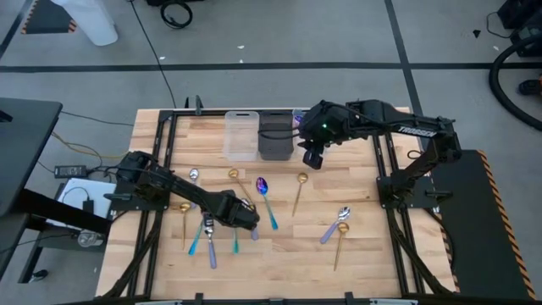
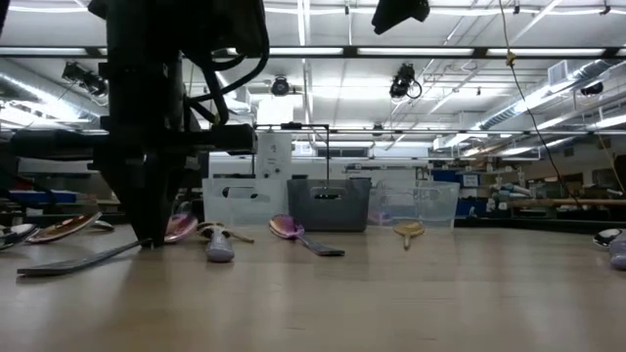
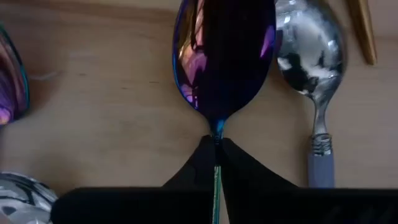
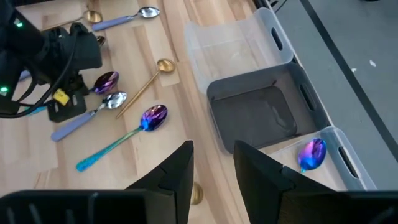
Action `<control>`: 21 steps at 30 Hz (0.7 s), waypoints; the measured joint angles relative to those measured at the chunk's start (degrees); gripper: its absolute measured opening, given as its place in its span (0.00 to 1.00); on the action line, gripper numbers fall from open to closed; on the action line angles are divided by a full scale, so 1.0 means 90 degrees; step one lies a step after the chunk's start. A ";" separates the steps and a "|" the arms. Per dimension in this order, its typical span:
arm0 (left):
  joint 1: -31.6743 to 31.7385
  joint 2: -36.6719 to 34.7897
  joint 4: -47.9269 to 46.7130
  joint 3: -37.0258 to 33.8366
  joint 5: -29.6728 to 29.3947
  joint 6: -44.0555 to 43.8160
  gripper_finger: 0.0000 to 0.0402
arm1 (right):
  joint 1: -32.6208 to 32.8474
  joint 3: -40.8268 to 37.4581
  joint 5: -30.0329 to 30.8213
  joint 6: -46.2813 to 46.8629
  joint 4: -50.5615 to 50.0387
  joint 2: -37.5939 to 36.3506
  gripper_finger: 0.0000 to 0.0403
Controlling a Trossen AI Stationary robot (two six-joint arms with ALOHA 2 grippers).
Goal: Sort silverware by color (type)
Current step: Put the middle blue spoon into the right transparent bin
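The left gripper (image 3: 216, 163) pinches the thin neck of an iridescent purple spoon (image 3: 224, 59) lying on the table (image 1: 364, 254), just beside a silver-bowled spoon (image 3: 309, 59). The right gripper (image 4: 212, 165) hovers part-open and empty above the bins. With so narrow a hold, the spoon could twist or slip on lifting, or nudge its neighbour.
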 joint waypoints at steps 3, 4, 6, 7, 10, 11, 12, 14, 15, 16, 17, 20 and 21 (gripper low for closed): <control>0.0009 -0.0018 0.0001 0.0000 0.0032 0.0089 0.04 | -0.0085 0.0000 -0.0001 -0.0025 0.0000 0.0000 0.31; 0.0009 -0.0045 0.0003 -0.0002 0.0031 0.0092 0.04 | -0.0108 0.0000 -0.0005 -0.0035 0.0000 0.0000 0.31; 0.0007 -0.0114 0.0024 -0.0023 -0.0003 0.0110 0.04 | -0.0174 0.0000 -0.0069 -0.0050 0.0000 0.0000 0.31; 0.0001 -0.0154 0.0024 -0.0030 -0.0027 0.0106 0.04 | -0.0211 0.0000 -0.0125 -0.0051 0.0001 0.0000 0.31; -0.0025 -0.0370 -0.0075 -0.0036 0.0034 0.0117 0.04 | -0.0296 0.0000 -0.0178 -0.0051 0.0002 0.0000 0.31; -0.0032 -0.0435 -0.0065 -0.0032 0.0024 0.0123 0.04 | -0.0323 0.0000 -0.0176 -0.0056 0.0006 0.0000 0.31; -0.0032 -0.0472 -0.0079 -0.0032 0.0009 0.0133 0.04 | -0.0343 0.0000 -0.0176 -0.0074 0.0016 0.0000 0.31; -0.0018 -0.0547 -0.0059 -0.0032 -0.0080 0.0201 0.04 | -0.0382 0.0000 -0.0176 -0.0095 0.0060 0.0000 0.31; -0.0008 -0.0589 -0.0034 -0.0032 -0.0110 0.0221 0.04 | -0.0401 0.0000 -0.0176 -0.0097 0.0061 0.0000 0.31; -0.0008 -0.0639 -0.0008 -0.0032 -0.0155 0.0228 0.04 | -0.0418 0.0000 -0.0180 -0.0097 0.0056 0.0000 0.31; -0.0009 -0.0709 -0.0008 -0.0032 -0.0239 0.0228 0.04 | -0.0439 0.0000 -0.0229 -0.0097 0.0056 0.0000 0.31; -0.0003 -0.0940 0.0058 -0.0029 -0.0638 0.0201 0.04 | -0.0514 0.0000 -0.0412 -0.0037 0.0053 0.0009 0.31; 0.0027 -0.1025 0.0040 -0.0029 -0.0789 0.0200 0.04 | -0.0540 0.0000 -0.0436 0.0013 0.0051 0.0015 0.31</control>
